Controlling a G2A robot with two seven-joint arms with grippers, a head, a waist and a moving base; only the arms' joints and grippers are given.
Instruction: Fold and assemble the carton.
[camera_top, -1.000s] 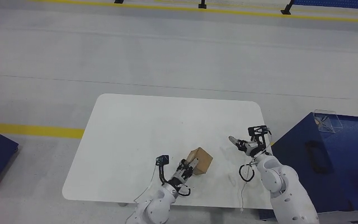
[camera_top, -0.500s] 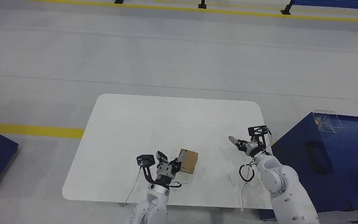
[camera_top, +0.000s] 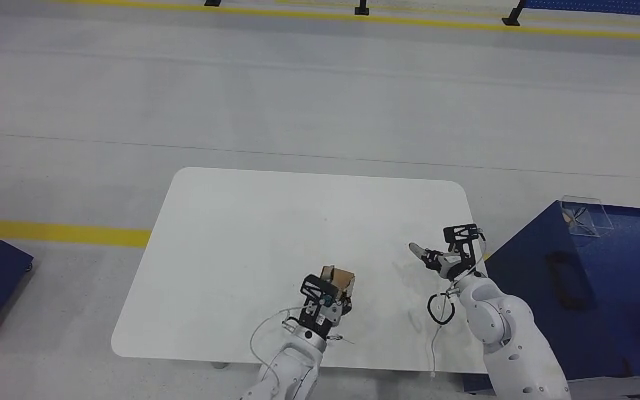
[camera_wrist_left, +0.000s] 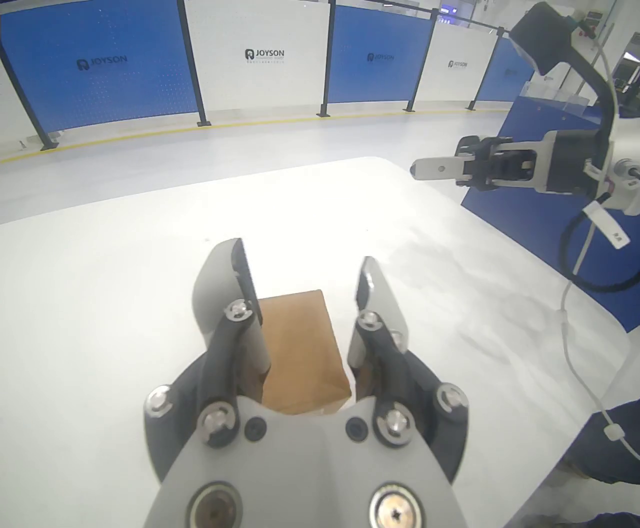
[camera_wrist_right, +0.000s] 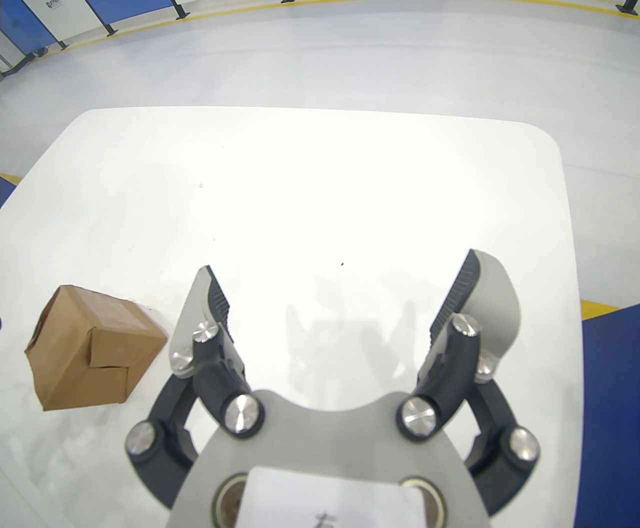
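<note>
I count 1 small brown cardboard carton (camera_wrist_right: 92, 350), and it sits on the white round-cornered surface (camera_top: 250, 230) near the front edge, on the left arm's side. The face turned toward the right arm shows 2 flaps overlapped and lying flat. I cannot tell how the opposite face stands.

There are 2 claws in play. My left claw (camera_wrist_left: 302, 255) hovers over the carton with its fingers spread, and in its own wrist view the box lines up in the gap between them. I cannot make out either pad touching cardboard, and the right wrist view shows nothing clamped on the faces it can see. My right claw (camera_wrist_right: 340, 262) hangs well apart from the carton, over bare surface near the right edge, fingers wide and holding nothing.

I judge the carton to be light, thin-walled and hollow. It should slide on this smooth surface if nudged from 1 side, and the walls should bow under a hard squeeze. The tucked flaps look as if they could spring back out. I would close across 2 opposite side walls, low and close to the folded edges where the board is stiffest, keeping off the flap seam. I would use the second claw to brace it.
</note>
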